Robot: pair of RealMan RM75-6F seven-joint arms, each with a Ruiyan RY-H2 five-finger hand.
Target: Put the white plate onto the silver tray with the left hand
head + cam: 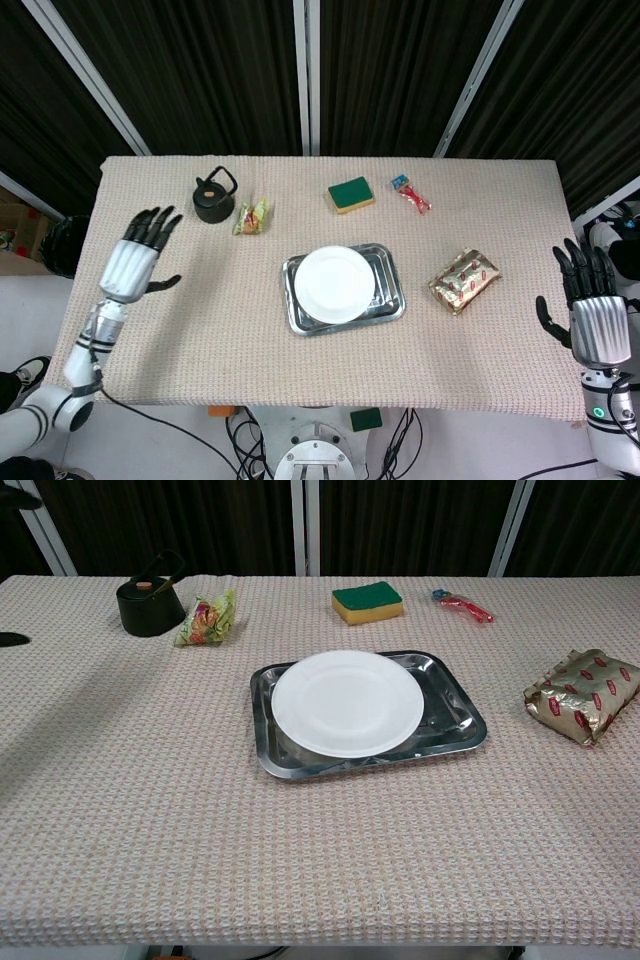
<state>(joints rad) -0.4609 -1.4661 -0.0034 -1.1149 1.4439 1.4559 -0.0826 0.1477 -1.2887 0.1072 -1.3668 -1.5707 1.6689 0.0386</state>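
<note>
The white plate (334, 283) (346, 702) lies flat in the silver tray (391, 297) (462, 724) near the middle of the table. My left hand (135, 260) hovers over the table's left edge, far from the tray, fingers spread and holding nothing; only a dark tip of it shows at the chest view's left border. My right hand (594, 315) stands upright off the table's right edge, fingers apart and empty.
A black kettle (214, 195) (150, 602) and a green snack packet (251, 216) (205, 619) sit at the back left. A green-and-yellow sponge (350, 194) (367, 601), a small red wrapper (410, 194) (459, 604) and a gold foil pack (464, 279) (582, 694) lie to the right.
</note>
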